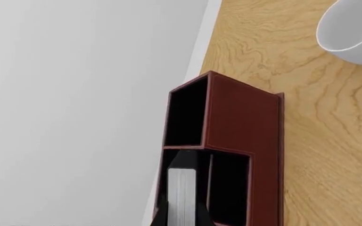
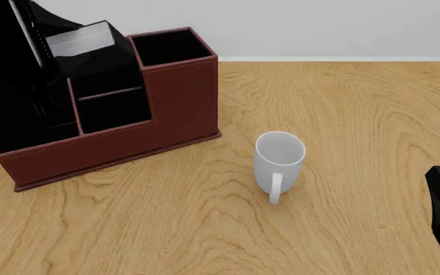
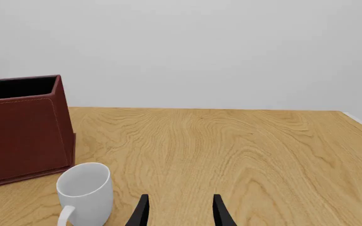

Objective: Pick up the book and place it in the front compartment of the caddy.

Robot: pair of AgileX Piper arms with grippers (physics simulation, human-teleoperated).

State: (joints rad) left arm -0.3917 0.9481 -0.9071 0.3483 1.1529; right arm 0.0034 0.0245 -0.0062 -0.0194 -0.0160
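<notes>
Black thick book [image 2: 90,48] already lifted, left fingers [image 1: 181,214] pinching it above red-brown leather caddy [image 2: 181,103]. Lowering left. Right fingers [image 3: 179,209] spread, idle.

The pale oak-grain wooden tabletop [image 2: 357,114] carried a large reddish-brown leather-look caddy [image 2: 167,114] toward its far left; a white ceramic mug [image 2: 279,163] stood upright near the caddy's right end, handle facing the camera.
</notes>
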